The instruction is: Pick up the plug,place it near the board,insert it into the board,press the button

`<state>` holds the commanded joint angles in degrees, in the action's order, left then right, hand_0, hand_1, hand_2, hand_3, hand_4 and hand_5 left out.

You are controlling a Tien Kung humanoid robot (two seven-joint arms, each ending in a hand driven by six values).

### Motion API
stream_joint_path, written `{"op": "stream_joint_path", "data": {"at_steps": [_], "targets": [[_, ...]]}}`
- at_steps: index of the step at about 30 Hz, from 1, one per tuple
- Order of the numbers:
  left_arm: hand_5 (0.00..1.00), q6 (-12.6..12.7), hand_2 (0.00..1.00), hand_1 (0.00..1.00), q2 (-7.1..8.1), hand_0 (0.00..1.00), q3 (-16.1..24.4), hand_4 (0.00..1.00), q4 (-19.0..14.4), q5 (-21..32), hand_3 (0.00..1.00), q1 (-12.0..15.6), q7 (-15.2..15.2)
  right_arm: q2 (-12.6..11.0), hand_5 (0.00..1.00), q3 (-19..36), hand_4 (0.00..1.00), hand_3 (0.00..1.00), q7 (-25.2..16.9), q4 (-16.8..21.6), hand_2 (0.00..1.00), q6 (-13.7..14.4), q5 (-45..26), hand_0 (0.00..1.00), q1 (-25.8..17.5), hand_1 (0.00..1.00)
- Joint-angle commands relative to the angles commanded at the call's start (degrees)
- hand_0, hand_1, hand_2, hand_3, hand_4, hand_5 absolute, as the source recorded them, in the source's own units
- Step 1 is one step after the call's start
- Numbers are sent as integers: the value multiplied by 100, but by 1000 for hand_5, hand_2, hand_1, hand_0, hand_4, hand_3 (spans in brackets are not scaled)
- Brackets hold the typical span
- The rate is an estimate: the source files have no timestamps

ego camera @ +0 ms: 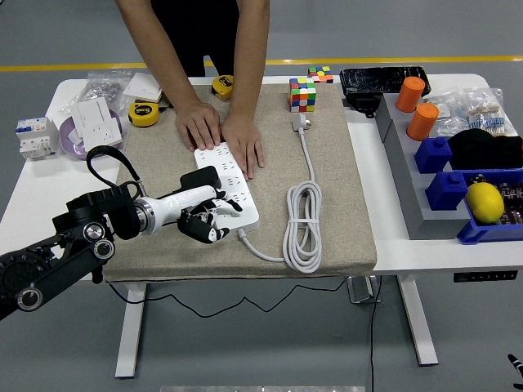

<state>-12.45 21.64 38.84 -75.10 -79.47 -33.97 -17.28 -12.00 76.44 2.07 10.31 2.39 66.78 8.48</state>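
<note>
Left arm: I see it (73,241) coming in from the desk's (33,196) near left edge, reaching over the beige mat (327,237).
Left hand: my left hand (196,214) hovers over the near end of the board, fingers (214,233) curled downward with nothing gripped, as far as I can tell.
Plug: the black plug (206,176) sits seated in the board, just above my hand.
Board: the white board (229,186) lies diagonally at the mat's middle, its white cable (302,224) coiled to the right.
Person: two hands (221,135) press flat on the board's far end, at the desk's far edge.
Right side: blue bins (482,196) hold a yellow lemon (484,202).
</note>
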Motion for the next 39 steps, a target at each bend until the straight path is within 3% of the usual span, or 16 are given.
{"op": "stream_joint_path", "data": {"at_steps": [16, 39], "targets": [[2, -3, 174, 25, 20, 162, -79, 571, 182, -94, 783, 33, -9, 11, 915, 9, 998, 726, 2, 0, 716, 0, 1, 998, -41, 796], [2, 49, 175, 24, -12, 162, -121, 571, 162, -185, 767, -39, 27, -4, 914, 17, 998, 726, 4, 0, 716, 1, -4, 998, -13, 796]]}}
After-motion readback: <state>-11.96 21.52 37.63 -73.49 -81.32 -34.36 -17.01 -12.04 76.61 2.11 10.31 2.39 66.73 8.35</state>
